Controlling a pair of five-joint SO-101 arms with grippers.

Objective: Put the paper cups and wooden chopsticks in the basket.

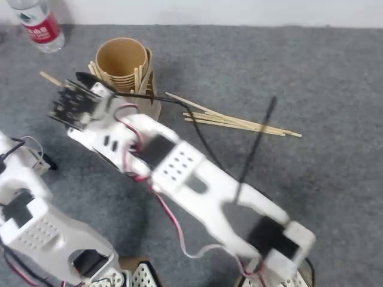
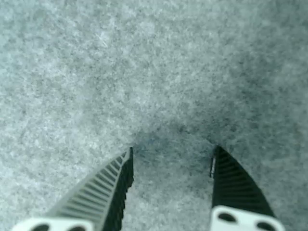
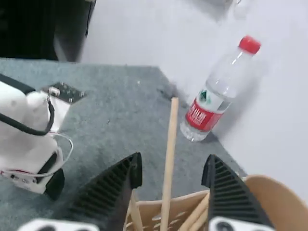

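Right wrist view: right gripper (image 3: 174, 158) straddles a chopstick (image 3: 171, 125); jaws apart.

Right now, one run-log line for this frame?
right gripper open astride chopstick at basket | left gripper open over mat | chopstick bundle on mat

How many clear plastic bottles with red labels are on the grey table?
1. The clear plastic bottle with a red label is at the far left corner of the grey table, left of the wooden basket. Another could be hidden.
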